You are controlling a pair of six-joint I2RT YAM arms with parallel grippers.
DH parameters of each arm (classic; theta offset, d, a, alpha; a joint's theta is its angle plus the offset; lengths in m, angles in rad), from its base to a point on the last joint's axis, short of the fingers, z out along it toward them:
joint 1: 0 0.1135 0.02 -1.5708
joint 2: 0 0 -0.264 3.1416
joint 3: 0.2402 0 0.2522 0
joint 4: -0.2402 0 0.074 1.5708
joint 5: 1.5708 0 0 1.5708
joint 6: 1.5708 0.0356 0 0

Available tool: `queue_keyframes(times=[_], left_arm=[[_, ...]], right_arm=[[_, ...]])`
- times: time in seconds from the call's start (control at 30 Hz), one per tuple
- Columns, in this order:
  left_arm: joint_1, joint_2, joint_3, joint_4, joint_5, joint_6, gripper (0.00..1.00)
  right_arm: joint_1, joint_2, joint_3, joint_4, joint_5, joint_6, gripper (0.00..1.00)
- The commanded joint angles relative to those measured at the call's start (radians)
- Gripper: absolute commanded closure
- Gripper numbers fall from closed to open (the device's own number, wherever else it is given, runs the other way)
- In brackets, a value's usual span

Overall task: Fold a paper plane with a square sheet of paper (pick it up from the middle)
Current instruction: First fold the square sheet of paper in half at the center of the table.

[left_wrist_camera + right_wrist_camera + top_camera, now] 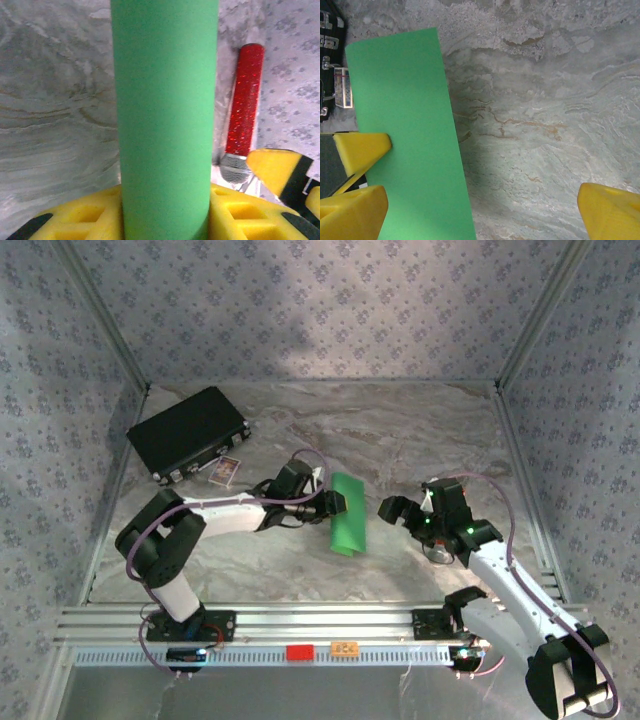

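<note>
Left gripper [337,504] clamped on square sheet of paper [350,527], centre-frame; right gripper [397,510] fingers wide apart. I'd grip firmly, lift slowly.

- Your left arm [225,512] and your right arm [510,580] look the same: white links between round black joints.
- A thin purple cable [135,540] runs in loose loops along each arm.
- The left gripper [340,504] and the right gripper [400,508] have black bodies.
- Their fingers [85,220] are yellow, with square recesses and black patches.
- Small green lights [467,531] glow on your right wrist.
</note>
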Motion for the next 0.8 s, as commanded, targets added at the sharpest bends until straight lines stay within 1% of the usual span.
queue_keyframes(times=[0.0,0.1,0.17,0.33,0.47,0.57,0.67,0.77], left_arm=[[0.004,-0.012,-0.031,0.165,0.034,-0.061,0.61],[0.004,-0.003,-0.061,0.254,0.044,-0.093,0.61],[0.004,-0.004,-0.073,0.281,0.044,-0.099,0.61],[0.004,-0.024,-0.079,0.269,0.033,-0.075,0.61],[0.003,-0.008,-0.081,0.277,0.031,-0.073,0.61],[0.003,0.005,-0.093,0.308,0.038,-0.095,0.62],[0.003,0.003,-0.113,0.319,0.025,-0.103,0.62],[0.004,0.014,-0.110,0.330,0.038,-0.107,0.62]], right_arm=[[-0.003,-0.014,0.001,0.019,-0.005,0.024,0.01],[-0.003,-0.014,0.004,0.024,0.007,0.036,0.01],[-0.003,-0.017,0.005,0.024,0.019,0.042,0.01],[-0.010,-0.028,0.023,-0.008,0.042,0.020,0.01],[-0.020,-0.045,0.026,-0.047,0.044,-0.001,0.01],[-0.031,-0.057,0.015,-0.035,0.015,-0.001,0.02],[-0.036,-0.060,0.010,-0.027,0.006,0.002,0.02],[-0.038,-0.053,0.006,-0.012,0.000,0.004,0.02]])
